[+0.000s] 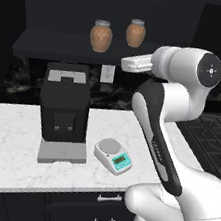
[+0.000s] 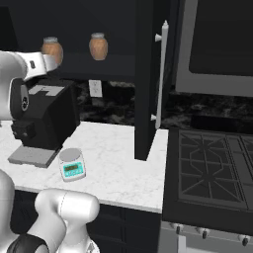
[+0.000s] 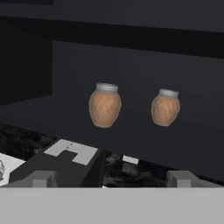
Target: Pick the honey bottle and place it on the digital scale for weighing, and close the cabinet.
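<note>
The honey bottle (image 3: 105, 105) is an amber-brown, round-bellied jar with a grey cap, standing on the open cabinet's shelf (image 1: 61, 49). It is the left of two jars (image 1: 100, 35), and the arm partly hides it in the right base view (image 2: 52, 48). My gripper (image 3: 111, 179) is open and empty, fingertips wide apart, held in the air well short of the jars and facing them. The white digital scale (image 1: 114, 155) (image 2: 72, 164) sits bare on the counter to the right of the coffee machine. The cabinet's right door (image 2: 146, 74) stands open with its silver handle (image 2: 163, 74) edge-on.
A slimmer, darker-orange jar (image 1: 136, 33) (image 3: 165, 107) stands right of the honey bottle on the same shelf. The black coffee machine (image 1: 63, 107) is below the shelf on the marble counter (image 1: 12, 137). A stove (image 2: 212, 168) lies to the right, and drawers (image 1: 101, 212) are below the counter.
</note>
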Tool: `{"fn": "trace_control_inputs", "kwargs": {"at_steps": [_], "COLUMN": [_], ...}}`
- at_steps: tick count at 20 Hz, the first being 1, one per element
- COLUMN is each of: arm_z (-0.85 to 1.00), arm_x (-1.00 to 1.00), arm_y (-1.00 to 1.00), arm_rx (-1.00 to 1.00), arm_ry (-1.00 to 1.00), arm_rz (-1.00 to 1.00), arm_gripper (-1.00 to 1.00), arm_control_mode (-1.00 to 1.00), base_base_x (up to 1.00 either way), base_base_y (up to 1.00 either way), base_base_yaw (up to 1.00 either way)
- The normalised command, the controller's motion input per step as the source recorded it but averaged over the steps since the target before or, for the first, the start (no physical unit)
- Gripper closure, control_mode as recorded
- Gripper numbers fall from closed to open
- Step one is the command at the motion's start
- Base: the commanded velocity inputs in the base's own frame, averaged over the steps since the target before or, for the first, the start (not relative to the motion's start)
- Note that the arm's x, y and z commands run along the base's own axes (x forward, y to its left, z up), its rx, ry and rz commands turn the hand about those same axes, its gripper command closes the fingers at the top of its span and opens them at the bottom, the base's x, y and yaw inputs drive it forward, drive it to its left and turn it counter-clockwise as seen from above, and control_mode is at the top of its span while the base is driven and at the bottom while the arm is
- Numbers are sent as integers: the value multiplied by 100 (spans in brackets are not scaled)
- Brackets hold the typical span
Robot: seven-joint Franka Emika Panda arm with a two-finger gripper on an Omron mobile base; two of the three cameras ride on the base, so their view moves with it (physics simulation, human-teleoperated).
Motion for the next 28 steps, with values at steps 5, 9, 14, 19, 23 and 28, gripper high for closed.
{"fn": "trace_control_inputs", "kwargs": {"at_steps": [5, 9, 14, 19, 23, 28], "arm_z": [13, 24, 3, 1, 12, 11], "arm_x": [62, 36, 37, 22, 11, 34], "arm_y": [5, 19, 26, 14, 9, 17], "arm_rx": [0, 0, 0, 0, 0, 4], "arm_ry": [0, -2, -7, -11, -16, 0], "arm_rz": [0, 0, 0, 0, 0, 0], "arm_gripper": [-100, -100, -100, -100, -100, -100], "arm_control_mode": [-100, -100, -100, -100, -100, -100], "base_base_x": [0, 0, 0, 0, 0, 0], "base_base_y": [0, 0, 0, 0, 0, 0], "base_base_yaw": [0, 0, 0, 0, 0, 0]}}
